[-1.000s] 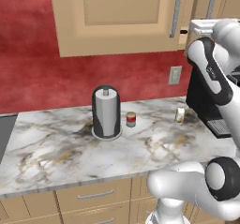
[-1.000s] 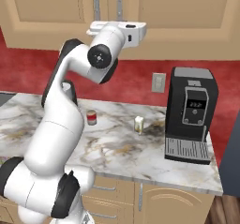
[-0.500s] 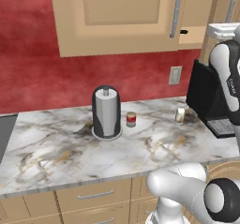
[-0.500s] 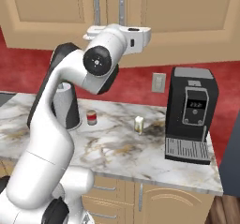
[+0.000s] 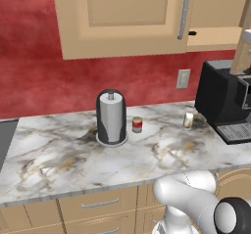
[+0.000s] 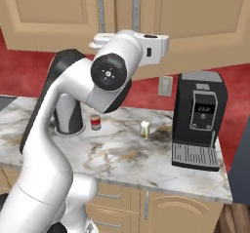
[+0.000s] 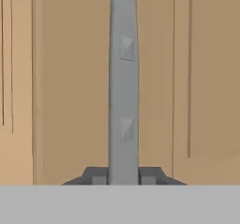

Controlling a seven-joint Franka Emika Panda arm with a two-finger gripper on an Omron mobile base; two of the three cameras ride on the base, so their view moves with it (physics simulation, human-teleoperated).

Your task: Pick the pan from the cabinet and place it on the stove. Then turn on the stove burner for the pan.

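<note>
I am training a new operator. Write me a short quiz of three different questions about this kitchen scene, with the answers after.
1. True or false: the gripper is shut on the cabinet's grey bar handle.
2. Which object stands between the paper towel holder and the small pale jar? A) red can B) frying pan C) kettle
3. Fill in: the black coffee machine stands on the marble ____.

Key: 1 true; 2 A, the red can; 3 counter.
</note>
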